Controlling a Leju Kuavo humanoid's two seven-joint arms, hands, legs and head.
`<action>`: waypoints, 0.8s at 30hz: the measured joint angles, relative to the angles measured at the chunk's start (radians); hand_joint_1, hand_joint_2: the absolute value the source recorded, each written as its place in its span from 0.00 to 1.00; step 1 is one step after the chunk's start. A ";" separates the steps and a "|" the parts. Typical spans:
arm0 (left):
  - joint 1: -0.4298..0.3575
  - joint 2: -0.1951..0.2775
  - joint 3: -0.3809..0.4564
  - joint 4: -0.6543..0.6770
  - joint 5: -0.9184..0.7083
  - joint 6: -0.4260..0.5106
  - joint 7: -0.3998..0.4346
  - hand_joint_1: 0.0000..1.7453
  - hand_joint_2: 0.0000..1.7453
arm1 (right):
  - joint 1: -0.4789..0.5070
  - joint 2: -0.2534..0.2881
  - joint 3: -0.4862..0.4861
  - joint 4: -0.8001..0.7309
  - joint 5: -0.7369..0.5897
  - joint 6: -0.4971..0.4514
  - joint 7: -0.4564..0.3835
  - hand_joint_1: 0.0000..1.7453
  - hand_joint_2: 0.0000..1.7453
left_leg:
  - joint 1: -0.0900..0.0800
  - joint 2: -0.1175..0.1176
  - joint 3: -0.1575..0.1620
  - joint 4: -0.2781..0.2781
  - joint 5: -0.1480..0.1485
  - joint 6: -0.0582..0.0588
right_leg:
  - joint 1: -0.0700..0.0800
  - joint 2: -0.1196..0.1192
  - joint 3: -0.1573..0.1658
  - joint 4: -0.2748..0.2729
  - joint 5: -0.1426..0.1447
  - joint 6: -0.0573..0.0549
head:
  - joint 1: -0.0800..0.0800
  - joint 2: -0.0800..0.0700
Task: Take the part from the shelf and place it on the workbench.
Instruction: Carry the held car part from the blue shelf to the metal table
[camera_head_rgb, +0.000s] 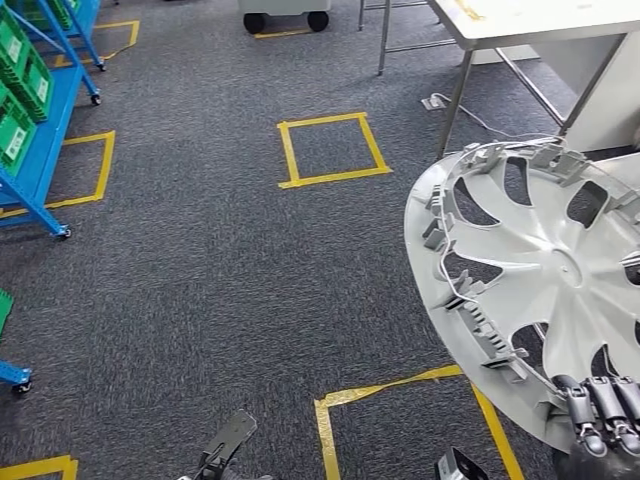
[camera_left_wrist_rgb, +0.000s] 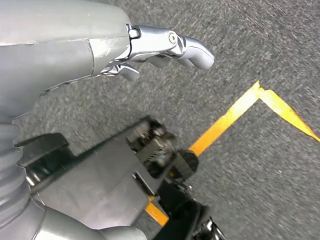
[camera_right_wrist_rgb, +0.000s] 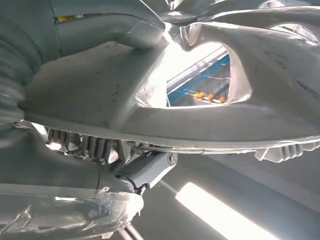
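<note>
Right now, silver wheel cover (camera_head_rgb: 540, 275) held tilted at near right, above the grey carpet (camera_head_rgb: 204, 280), right hand (camera_head_rgb: 604, 415) gripping its near rim. Left hand (camera_left_wrist_rgb: 166, 47) hangs empty, fingers extended. White table (camera_head_rgb: 528, 20) far right; blue shelf (camera_head_rgb: 38, 120) far left.

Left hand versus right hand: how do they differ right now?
The right hand grips the rim of the silver wheel cover; the left hand holds nothing. The right hand's fingers curl over the cover's edge, while the left hand's fingers are stretched out. The right hand is raised with its load in the head view; the left hand hangs over the grey carpet near yellow floor tape. Both are metallic hands.
</note>
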 joint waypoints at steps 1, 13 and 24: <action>0.000 -0.002 -0.003 0.000 0.000 0.005 0.002 0.00 1.00 | 0.002 0.000 -0.002 0.000 0.000 0.000 0.001 1.00 1.00 | 0.001 -0.007 0.021 -0.050 0.036 0.001 | -0.002 0.015 0.000 0.000 0.001 0.002 | 0.000 0.000; 0.003 -0.025 -0.023 -0.004 -0.003 0.017 0.014 0.00 1.00 | 0.017 0.000 -0.008 -0.025 0.000 0.000 0.006 1.00 1.00 | 0.005 0.008 0.127 -0.272 0.109 0.041 | -0.004 -0.051 -0.161 0.265 -0.115 0.052 | 0.010 0.000; 0.006 -0.018 -0.036 -0.006 -0.005 0.016 0.004 0.00 1.00 | 0.024 0.000 -0.019 -0.046 0.000 0.000 0.008 1.00 1.00 | 0.002 0.081 0.174 -0.264 0.056 -0.004 | 0.005 -0.081 -0.020 0.022 -0.009 0.015 | 0.005 0.000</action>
